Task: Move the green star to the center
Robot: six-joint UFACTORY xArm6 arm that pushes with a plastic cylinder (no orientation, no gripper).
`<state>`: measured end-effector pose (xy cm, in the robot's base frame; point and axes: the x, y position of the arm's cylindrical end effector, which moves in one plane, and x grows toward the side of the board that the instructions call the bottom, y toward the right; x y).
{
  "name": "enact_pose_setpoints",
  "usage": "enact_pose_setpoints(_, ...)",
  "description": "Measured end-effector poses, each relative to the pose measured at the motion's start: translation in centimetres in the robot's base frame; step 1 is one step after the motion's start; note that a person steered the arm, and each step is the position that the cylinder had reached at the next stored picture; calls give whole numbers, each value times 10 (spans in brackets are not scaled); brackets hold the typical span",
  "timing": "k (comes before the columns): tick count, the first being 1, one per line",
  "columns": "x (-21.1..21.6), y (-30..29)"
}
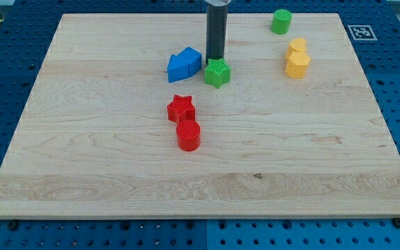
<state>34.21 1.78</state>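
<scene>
My tip [215, 60] sits at the top edge of the green star [217, 73], apparently touching it (contact line partly hidden by the star). Two blue blocks [184, 64], pressed together, lie just to the tip's view-left. Red star [181, 108] and red cylinder [188, 135], touching, lie below and slightly left. Green cylinder [281, 21] is up and right of the tip; two yellow blocks [298, 58], stacked close, are well to its right. All rest on the wooden board [82, 173].
</scene>
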Motion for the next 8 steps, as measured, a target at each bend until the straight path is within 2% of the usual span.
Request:
enact_pose_setpoints(3,23,46)
enact_pose_setpoints(4,30,45)
enact_pose_setpoints(5,30,9)
enact_pose_setpoints(6,30,-52)
enact_pose_setpoints(7,35,-46)
enact_pose_setpoints(8,35,-4)
